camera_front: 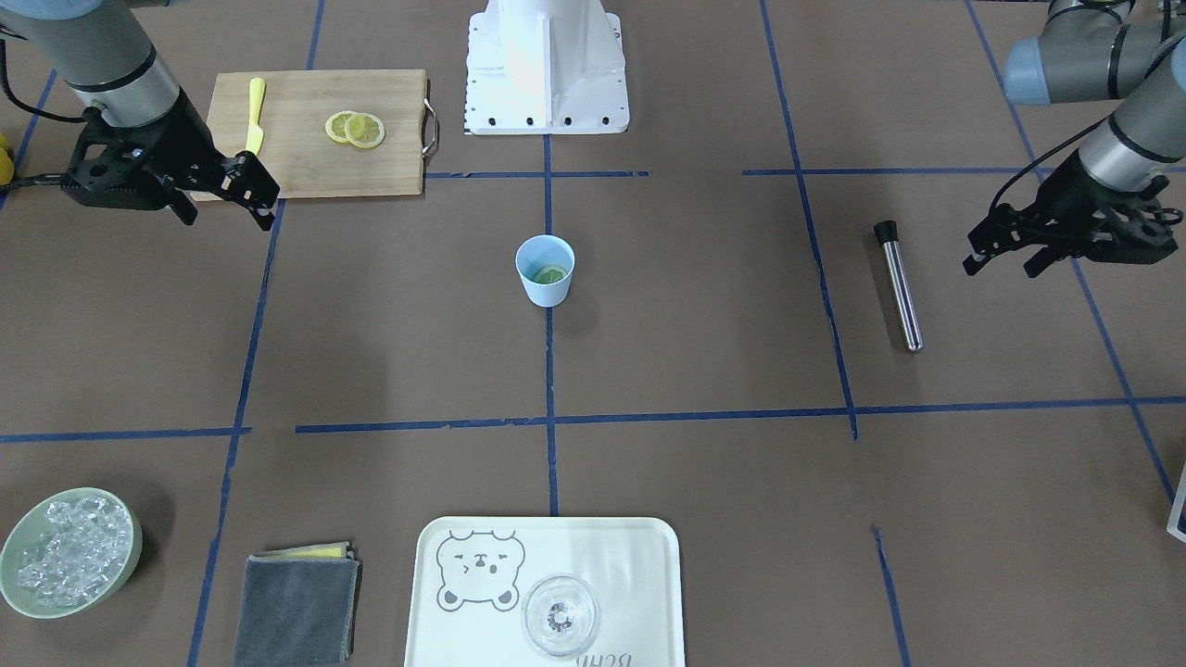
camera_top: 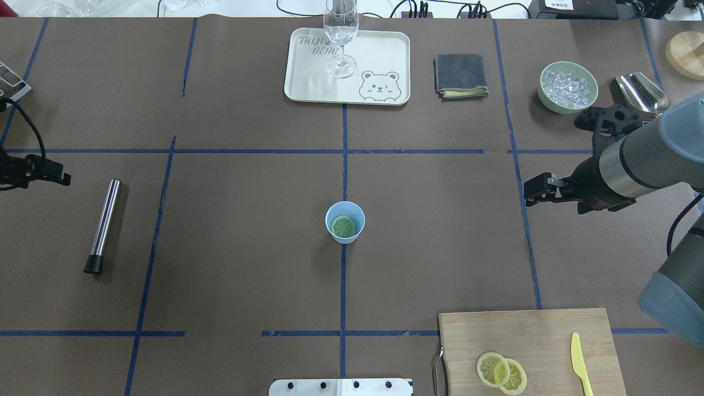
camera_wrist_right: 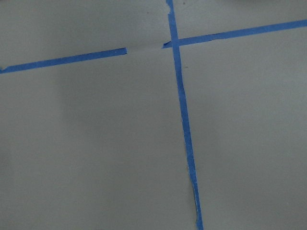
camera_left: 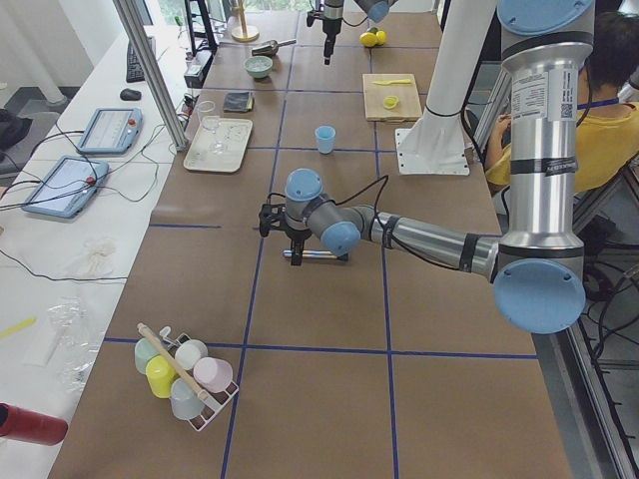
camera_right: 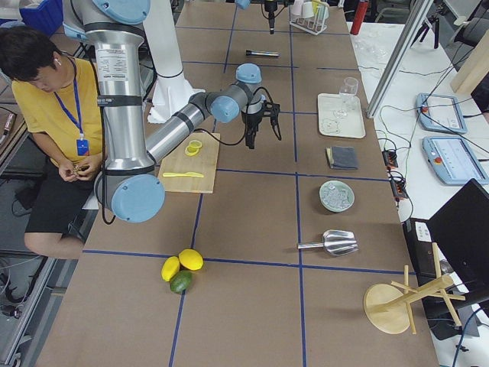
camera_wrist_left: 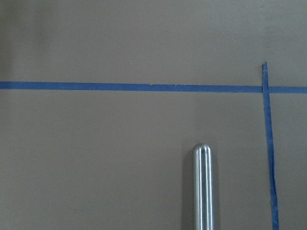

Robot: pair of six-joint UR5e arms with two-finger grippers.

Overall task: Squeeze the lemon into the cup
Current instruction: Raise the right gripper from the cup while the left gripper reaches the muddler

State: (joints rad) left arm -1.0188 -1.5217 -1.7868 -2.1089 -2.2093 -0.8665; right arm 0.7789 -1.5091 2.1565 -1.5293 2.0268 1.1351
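The pale blue cup (camera_front: 545, 270) stands upright at the table's middle, also in the overhead view (camera_top: 345, 222). A lemon slice (camera_top: 344, 226) lies flat inside it, seen too in the front view (camera_front: 550, 275). Two more lemon slices (camera_front: 355, 129) overlap on the wooden cutting board (camera_front: 315, 157). My right gripper (camera_front: 230, 218) is open and empty, above the table beside the board's edge and well away from the cup; it also shows in the overhead view (camera_top: 529, 195). My left gripper (camera_front: 1001, 269) is open and empty at the far side, near the steel rod (camera_front: 899, 283).
A yellow knife (camera_front: 255, 116) lies on the board. A white bear tray (camera_front: 639, 556) holds a clear glass (camera_front: 559, 616) at the operators' edge. A green bowl of ice (camera_front: 69, 551) and a folded grey cloth (camera_front: 296, 607) sit beside it. The robot base (camera_front: 547, 69) stands behind the cup.
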